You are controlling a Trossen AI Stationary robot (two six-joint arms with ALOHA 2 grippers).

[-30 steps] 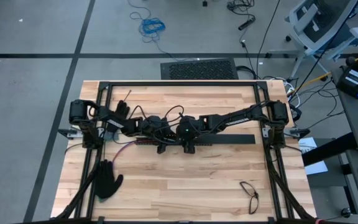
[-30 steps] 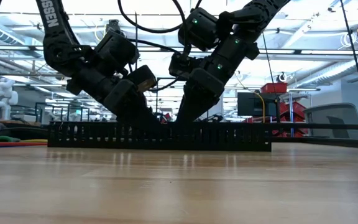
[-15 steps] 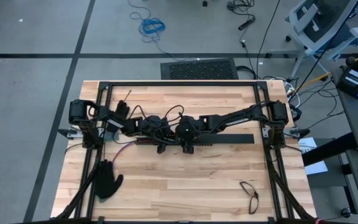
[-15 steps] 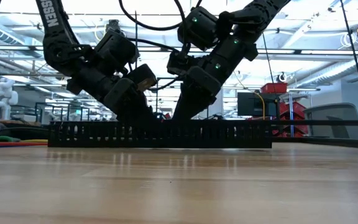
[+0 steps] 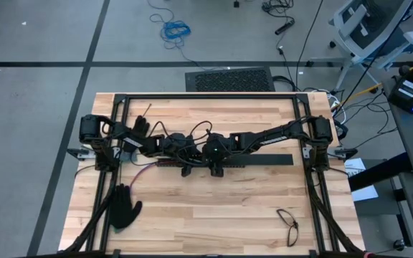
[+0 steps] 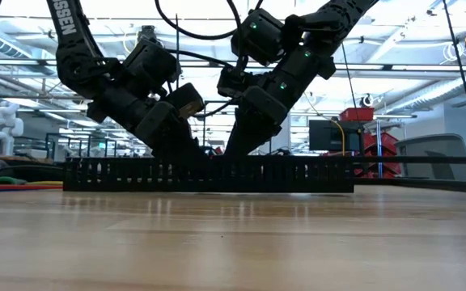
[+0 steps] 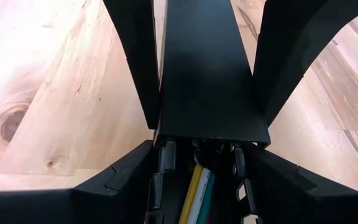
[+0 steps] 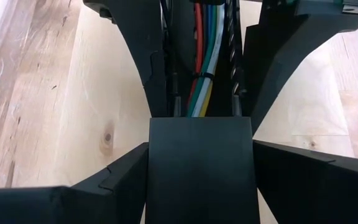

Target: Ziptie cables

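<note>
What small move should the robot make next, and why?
Probably the left gripper, which steadies the duct, should open and back off to the left, while the right gripper stays at the cover. The two grippers face each other closely, and only a short stretch of the cables lies bare between them, little room for tying.

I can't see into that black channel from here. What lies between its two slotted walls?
In the right wrist view, the cables run between the walls of the black channel, bound by a thin ziptie.
</note>
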